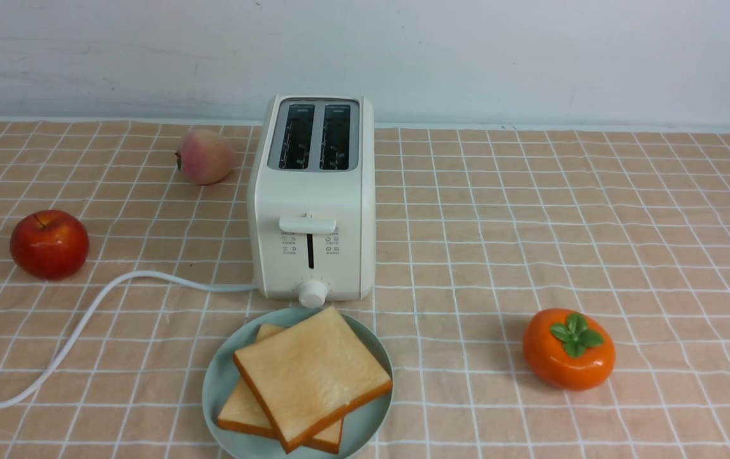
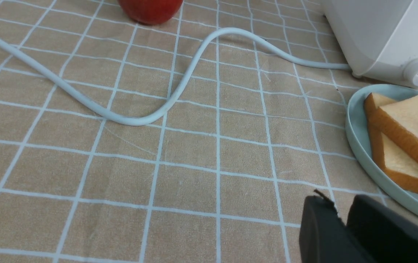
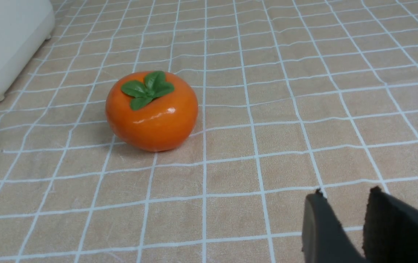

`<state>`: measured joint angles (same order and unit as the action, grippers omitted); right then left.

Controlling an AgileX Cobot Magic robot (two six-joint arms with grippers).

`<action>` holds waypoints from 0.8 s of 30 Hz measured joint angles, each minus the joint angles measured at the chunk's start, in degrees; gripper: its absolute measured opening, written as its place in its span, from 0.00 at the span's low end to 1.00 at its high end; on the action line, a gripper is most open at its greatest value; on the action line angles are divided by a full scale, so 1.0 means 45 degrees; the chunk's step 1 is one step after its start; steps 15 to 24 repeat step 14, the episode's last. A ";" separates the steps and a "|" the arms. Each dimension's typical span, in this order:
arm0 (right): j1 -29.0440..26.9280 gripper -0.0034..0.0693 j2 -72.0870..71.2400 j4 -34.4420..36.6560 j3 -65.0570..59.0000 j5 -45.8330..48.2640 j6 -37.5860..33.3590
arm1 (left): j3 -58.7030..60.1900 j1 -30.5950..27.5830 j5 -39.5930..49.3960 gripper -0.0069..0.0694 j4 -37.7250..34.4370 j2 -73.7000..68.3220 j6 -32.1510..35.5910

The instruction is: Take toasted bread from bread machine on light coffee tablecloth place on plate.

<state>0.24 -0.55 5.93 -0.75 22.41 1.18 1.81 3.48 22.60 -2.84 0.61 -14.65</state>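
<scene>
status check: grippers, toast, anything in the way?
Left gripper nearly shut, right gripper slightly open, both empty. Both toasted bread slices stacked on plate; bread machine slots empty. Nothing in the way.

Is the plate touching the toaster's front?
Cannot tell. In the front view the plate rim overlaps the toaster knob; in the left wrist view only a sliver of cloth seems to separate them.

A: Where does the bread machine (image 1: 312, 197) stand?

B: Mid-bench on the light coffee tablecloth (image 1: 594, 223), with the plate (image 1: 221, 389) just before it, two slices of toasted bread (image 1: 310, 376) stacked on it (top one askew).

A: And around?

B: Peach (image 1: 205, 156) and apple (image 1: 50, 244) left, persimmon (image 1: 569, 349) right, cord (image 1: 84, 319) trailing left.
</scene>
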 joint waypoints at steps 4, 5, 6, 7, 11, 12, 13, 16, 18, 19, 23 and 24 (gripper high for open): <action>0.0000 0.32 0.0000 0.0000 0.0000 0.0000 0.0000 | 0.0000 0.0000 0.0000 0.23 0.0000 0.0000 0.0000; 0.0000 0.32 0.0000 0.0000 0.0000 0.0000 0.0000 | 0.0000 0.0000 0.0000 0.23 0.0000 0.0000 0.0000; 0.0000 0.32 0.0000 0.0000 0.0000 0.0000 0.0000 | 0.0000 0.0000 0.0000 0.23 0.0000 0.0000 0.0000; 0.0000 0.33 0.0000 0.0000 0.0000 0.0000 0.0000 | 0.0000 0.0000 0.0000 0.23 0.0000 0.0000 0.0000; 0.0000 0.33 0.0000 0.0000 0.0000 0.0000 0.0000 | 0.0000 0.0000 0.0000 0.23 0.0000 0.0000 0.0000; 0.0000 0.33 0.0000 0.0000 0.0000 0.0000 0.0000 | 0.0000 0.0000 0.0000 0.24 0.0000 0.0000 0.0000; 0.0000 0.33 0.0000 0.0000 0.0000 0.0000 0.0000 | 0.0000 0.0000 0.0000 0.24 0.0000 0.0000 0.0000; 0.0000 0.34 0.0000 0.0000 0.0000 0.0000 0.0000 | 0.0000 0.0000 0.0000 0.24 0.0000 0.0000 0.0000; 0.0000 0.34 0.0000 0.0000 0.0000 0.0000 0.0000 | 0.0000 0.0000 0.0000 0.24 0.0000 0.0000 0.0000; 0.0000 0.34 0.0000 0.0000 0.0000 0.0000 0.0000 | 0.0000 0.0000 0.0000 0.24 0.0000 0.0000 0.0000; 0.0000 0.34 0.0000 0.0000 0.0000 0.0000 0.0000 | 0.0000 0.0000 0.0000 0.24 0.0000 0.0000 0.0000; 0.0000 0.34 0.0000 0.0000 0.0000 0.0000 0.0000 | 0.0000 0.0000 0.0000 0.24 0.0000 0.0000 0.0000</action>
